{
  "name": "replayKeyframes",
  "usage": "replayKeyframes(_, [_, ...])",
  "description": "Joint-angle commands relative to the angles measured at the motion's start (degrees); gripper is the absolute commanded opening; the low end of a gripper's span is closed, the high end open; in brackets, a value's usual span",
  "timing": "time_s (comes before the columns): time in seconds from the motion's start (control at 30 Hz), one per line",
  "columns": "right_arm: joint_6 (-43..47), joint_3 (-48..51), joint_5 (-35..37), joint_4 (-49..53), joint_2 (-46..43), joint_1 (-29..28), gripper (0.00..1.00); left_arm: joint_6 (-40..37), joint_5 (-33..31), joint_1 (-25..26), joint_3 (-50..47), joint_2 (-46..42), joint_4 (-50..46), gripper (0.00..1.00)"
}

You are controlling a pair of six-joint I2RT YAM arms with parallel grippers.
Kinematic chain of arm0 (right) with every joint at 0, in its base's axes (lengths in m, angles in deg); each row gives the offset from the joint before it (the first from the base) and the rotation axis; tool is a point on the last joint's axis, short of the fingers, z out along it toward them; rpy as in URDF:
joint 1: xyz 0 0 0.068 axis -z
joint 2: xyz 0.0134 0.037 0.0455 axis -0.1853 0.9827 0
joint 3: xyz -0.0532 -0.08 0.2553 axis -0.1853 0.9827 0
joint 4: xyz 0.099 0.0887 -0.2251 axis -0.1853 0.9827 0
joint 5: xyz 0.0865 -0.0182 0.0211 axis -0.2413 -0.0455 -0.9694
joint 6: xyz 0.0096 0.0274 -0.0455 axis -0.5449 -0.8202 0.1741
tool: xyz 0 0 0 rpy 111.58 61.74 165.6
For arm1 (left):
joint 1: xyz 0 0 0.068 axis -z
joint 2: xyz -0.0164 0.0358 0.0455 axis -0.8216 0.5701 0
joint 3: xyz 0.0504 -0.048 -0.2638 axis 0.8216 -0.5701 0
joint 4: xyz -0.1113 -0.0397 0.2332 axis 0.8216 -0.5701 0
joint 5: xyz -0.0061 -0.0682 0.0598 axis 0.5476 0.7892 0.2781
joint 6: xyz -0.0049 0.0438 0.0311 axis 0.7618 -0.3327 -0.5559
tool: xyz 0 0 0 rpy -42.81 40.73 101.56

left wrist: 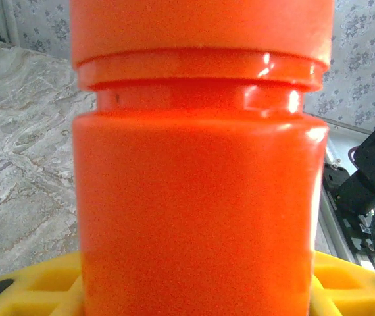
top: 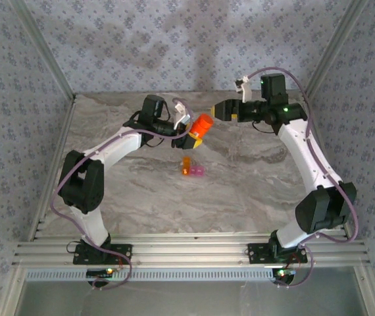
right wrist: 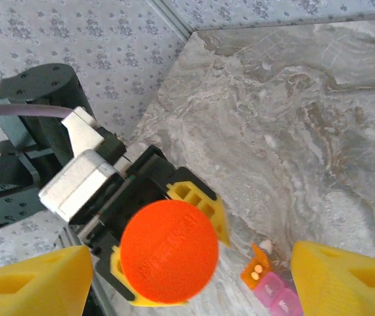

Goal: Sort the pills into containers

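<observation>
Top view: left gripper (top: 196, 139) clamped on orange bottle (top: 202, 124), its cap end tilted toward right gripper (top: 222, 110), which stands spread just beside it; containers (top: 193, 168) on table (top: 253, 197), nearer the left gripper. Left wrist: bottle neck, cap (left wrist: 200, 29) on. Right wrist: cap end-on between parted fingers (right wrist: 33, 280), untouched; containers beyond.

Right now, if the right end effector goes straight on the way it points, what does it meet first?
Probably the orange bottle, cap first, which the left end effector holds up. The cap sits centred between the open fingers of the right end effector, though depth is unclear.
</observation>
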Motion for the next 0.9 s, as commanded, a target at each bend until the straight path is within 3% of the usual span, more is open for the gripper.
replayKeyframes(0.0, [14.5,-1.5,-2.0,5.6,0.2,0.0,0.80,-2.5,3.1,-0.6,2.4,0.8,-1.6,0.00])
replayKeyframes(0.47, [19.2,-10.3,-8.4,10.2,8.9,-2.5,0.83,-5.1,4.9,-0.6,4.0,1.8,-5.8,0.00])
replayKeyframes(0.87, [21.3,-11.8,-8.8,14.5,12.1,-4.1,0.70,-5.5,5.1,-0.6,4.4,1.9,-6.3,0.00])
